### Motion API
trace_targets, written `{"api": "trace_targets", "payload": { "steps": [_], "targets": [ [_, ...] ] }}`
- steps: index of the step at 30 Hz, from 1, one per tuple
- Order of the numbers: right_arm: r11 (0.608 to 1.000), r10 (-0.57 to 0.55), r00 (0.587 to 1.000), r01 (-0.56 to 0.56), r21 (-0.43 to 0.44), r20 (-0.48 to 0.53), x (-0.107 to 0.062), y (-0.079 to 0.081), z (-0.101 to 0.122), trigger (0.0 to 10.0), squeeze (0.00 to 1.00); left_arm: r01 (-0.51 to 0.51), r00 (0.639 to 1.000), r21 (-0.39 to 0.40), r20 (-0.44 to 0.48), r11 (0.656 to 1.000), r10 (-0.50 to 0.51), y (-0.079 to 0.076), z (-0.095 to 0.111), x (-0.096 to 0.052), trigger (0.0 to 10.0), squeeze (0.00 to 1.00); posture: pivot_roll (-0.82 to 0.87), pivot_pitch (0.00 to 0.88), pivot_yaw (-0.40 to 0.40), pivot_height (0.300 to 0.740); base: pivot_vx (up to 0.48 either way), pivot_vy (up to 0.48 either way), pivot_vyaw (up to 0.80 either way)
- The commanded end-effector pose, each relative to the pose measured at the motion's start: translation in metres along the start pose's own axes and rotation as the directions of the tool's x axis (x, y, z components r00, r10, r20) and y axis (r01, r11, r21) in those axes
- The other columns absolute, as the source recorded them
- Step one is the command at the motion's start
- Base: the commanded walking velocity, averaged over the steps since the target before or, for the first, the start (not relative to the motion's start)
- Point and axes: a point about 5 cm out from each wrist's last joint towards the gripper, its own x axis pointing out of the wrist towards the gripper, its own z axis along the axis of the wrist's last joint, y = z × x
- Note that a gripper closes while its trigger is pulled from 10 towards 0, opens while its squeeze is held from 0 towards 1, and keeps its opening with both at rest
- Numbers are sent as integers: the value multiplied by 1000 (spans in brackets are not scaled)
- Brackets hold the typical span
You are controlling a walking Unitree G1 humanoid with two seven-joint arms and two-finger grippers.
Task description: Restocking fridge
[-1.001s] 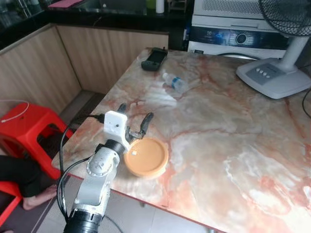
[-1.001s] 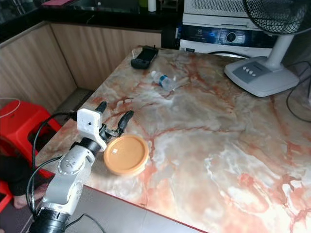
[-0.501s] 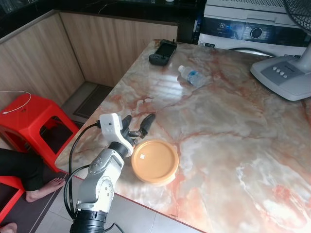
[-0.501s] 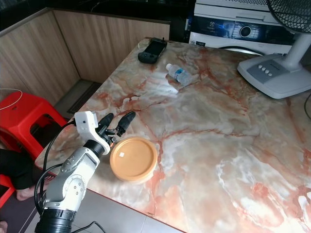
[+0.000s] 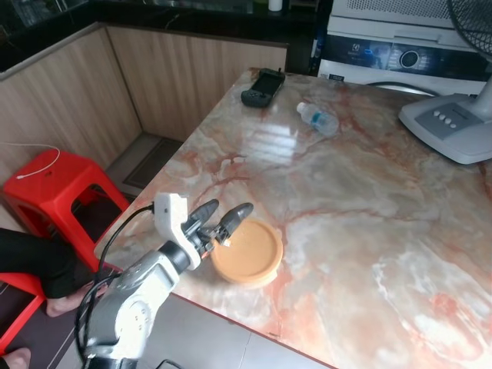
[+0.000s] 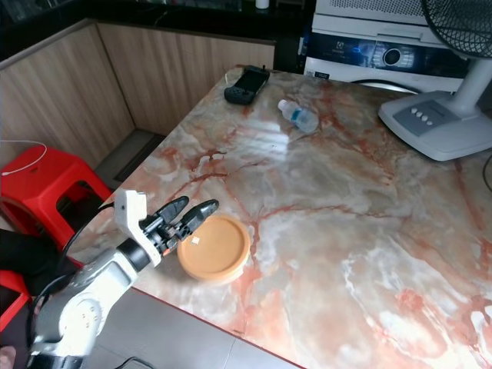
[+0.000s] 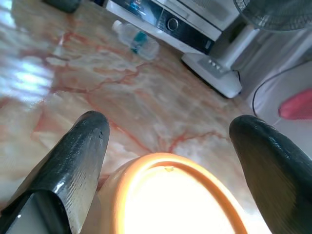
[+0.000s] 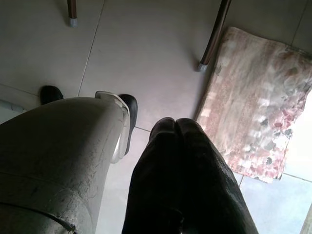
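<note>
From the head camera, I judged I was on the pick-up step: my left gripper [image 5: 225,219] was spread, its fingers reaching over the far-left rim of the one orange lidded tub [image 5: 247,252], which sat at the table's [image 5: 369,200] near-left edge. Farther from the tub lay one water bottle [image 5: 317,118], and beyond that one black handset [image 5: 262,86]; one fan base [image 5: 447,131] stood at the far right.

Through the left wrist camera, both fingers [image 7: 80,151] straddled the tub, not yet touching. The next move, I reckoned, called for lowering and squeezing.

Through the right wrist camera, my right gripper [image 8: 178,127] hung idle over the floor, fingers pressed together.
</note>
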Motion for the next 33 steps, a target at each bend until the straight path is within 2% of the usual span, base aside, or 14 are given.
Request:
{"api": "trace_targets", "payload": {
  "steps": [1, 3, 5, 7, 12, 13, 18, 20, 25, 28, 33],
  "targets": [
    [1000, 0, 1000, 0, 4, -17, -1, 0, -4, 10000, 0, 9, 1000, 10, -6, 1000, -9, 3, 7, -6, 10000, 0, 97, 70, -12, 740, 0, 0, 0],
    [1000, 0, 1000, 0, 1, -18, -1, 0, -4, 10000, 0, -13, 998, 48, -61, 999, 16, 13, 11, -13, 10000, 0, 99, 72, -15, 740, 0, 0, 0],
    [1000, -1, 1000, 1, 0, -18, -1, 0, -4, 10000, 0, -20, 997, 54, -75, 998, 24, 17, 12, -15, 10000, 0, 96, 73, -16, 740, 0, 0, 0],
    [1000, -4, 1000, 4, 2, -17, -1, -1, -4, 10000, 0, -94, 993, 64, -65, 994, 98, 32, 15, -16, 10000, 0, 96, 72, -17, 740, 0, 0, 0],
    [1000, -6, 1000, 6, 1, -16, -1, -2, -3, 10000, 0, -124, 990, 57, -60, 991, 128, 40, 14, -13, 10000, 0, 92, 72, -24, 740, 0, 0, 0],
    [1000, -7, 1000, 7, 0, -15, -1, -2, -3, 10000, 0, -126, 990, 39, -59, 991, 128, 43, 12, -8, 10000, 0, 92, 72, -24, 740, 0, 0, 0],
    [1000, -9, 1000, 8, -3, -14, -1, -3, -3, 10000, 0, -71, 996, -28, -51, 997, 70, 39, 9, 5, 10000, 0, 82, 70, -32, 740, 0, 0, 0],
    [1000, -12, 1000, 12, -3, -13, -1, -4, -3, 10000, 0, -31, 999, -79, -45, 996, 27, 38, 5, 15, 10000, 0, 70, 69, -37, 740, 0, 0, 0],
    [1000, -16, 1000, 16, -4, -14, -1, -5, -3, 10000, 0, -2, 998, -114, -56, 993, -4, 40, 0, 27, 10000, 0, 70, 73, -43, 740, 0, 0, 0],
    [1000, -17, 1000, 17, -4, -15, -1, -6, -3, 10000, 0, 23, 998, -134, -60, 991, -32, 40, 0, 30, 10000, 0, 62, 75, -44, 740, 0, 0, 0],
    [1000, -22, 1000, 22, -3, -15, -2, -7, -3, 10000, 0, 6, 998, -157, -61, 988, -16, 45, -3, 34, 10000, 0, 54, 76, -44, 740, 0, 0, 0]
  ]
}}
